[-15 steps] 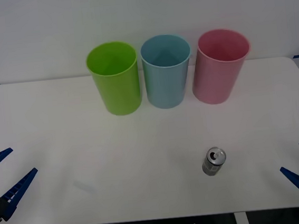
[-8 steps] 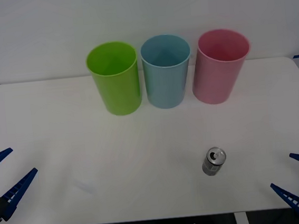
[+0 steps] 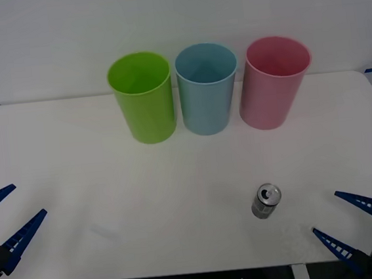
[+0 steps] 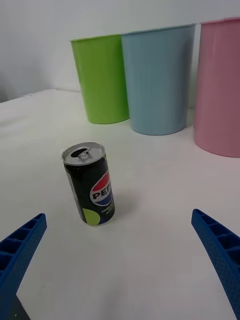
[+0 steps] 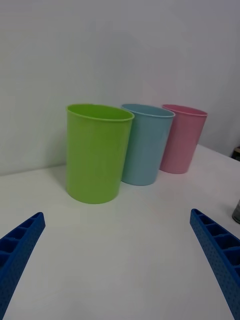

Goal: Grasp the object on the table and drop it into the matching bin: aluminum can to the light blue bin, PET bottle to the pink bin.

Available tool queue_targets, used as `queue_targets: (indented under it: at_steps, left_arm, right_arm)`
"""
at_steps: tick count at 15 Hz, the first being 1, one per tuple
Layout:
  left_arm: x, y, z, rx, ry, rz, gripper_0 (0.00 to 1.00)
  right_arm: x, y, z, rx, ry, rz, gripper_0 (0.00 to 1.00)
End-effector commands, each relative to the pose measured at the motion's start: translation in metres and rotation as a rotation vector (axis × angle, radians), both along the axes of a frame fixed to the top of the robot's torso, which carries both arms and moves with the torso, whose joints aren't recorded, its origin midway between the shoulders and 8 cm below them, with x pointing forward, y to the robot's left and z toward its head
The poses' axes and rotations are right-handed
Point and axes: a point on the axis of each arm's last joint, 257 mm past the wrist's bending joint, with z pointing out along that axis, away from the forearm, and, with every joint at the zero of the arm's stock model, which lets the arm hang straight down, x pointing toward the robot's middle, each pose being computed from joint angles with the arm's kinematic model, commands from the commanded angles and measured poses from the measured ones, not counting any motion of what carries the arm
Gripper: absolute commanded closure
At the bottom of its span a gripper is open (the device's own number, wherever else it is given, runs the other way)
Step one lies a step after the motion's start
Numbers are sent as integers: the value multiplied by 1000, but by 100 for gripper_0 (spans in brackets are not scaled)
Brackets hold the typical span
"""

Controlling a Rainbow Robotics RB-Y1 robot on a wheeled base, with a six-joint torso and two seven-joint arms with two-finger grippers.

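Note:
The aluminum can [image 3: 266,201] stands upright on the white table [image 3: 74,143], front right of centre; its dark label and ring-pull top show in the right wrist view [image 4: 90,184]. The light blue bin [image 3: 207,88] stands at the back between a lime green bin and the pink bin [image 3: 274,82]; both also appear in the right wrist view, light blue bin [image 4: 157,80] and pink bin [image 4: 218,87]. My right gripper [image 3: 344,222] is open, low at the table's front right, a short way right of the can and pointing toward it. My left gripper [image 3: 6,216] hangs open at the front left edge.
A lime green bin [image 3: 142,97] stands left of the light blue one, the three almost touching in a row near the table's far edge. A white wall rises behind them. Bare tabletop lies between the bins and the can.
My right gripper has moved leftward and inward from the right edge, closing on the can. The can, the bins and the left gripper have not moved.

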Motion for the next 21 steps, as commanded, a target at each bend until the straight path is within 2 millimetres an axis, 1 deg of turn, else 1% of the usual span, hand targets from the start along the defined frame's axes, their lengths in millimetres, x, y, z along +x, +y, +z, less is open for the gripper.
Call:
queue_targets:
  at_steps: [1, 7, 10, 13, 17, 21]
  left_arm:
    - [0, 0, 0, 0, 0, 0, 0]
    - [0, 0, 0, 0, 0, 0, 0]
    - [0, 0, 0, 0, 0, 0, 0]
    - [0, 0, 0, 0, 0, 0, 0]
    - [0, 0, 0, 0, 0, 0, 0]
    - [0, 0, 0, 0, 0, 0, 0]
  right_arm:
    - [7, 15, -4, -8, -19, 7, 0]
    - [17, 36, -18, -39, -29, 0, 0]
    - [25, 47, -23, -48, -33, -9, 0]
    - [33, 63, -30, -49, -20, -12, 0]
    - [48, 82, -33, -52, -18, -16, 0]
    - [57, 96, -36, -58, -10, -19, 0]
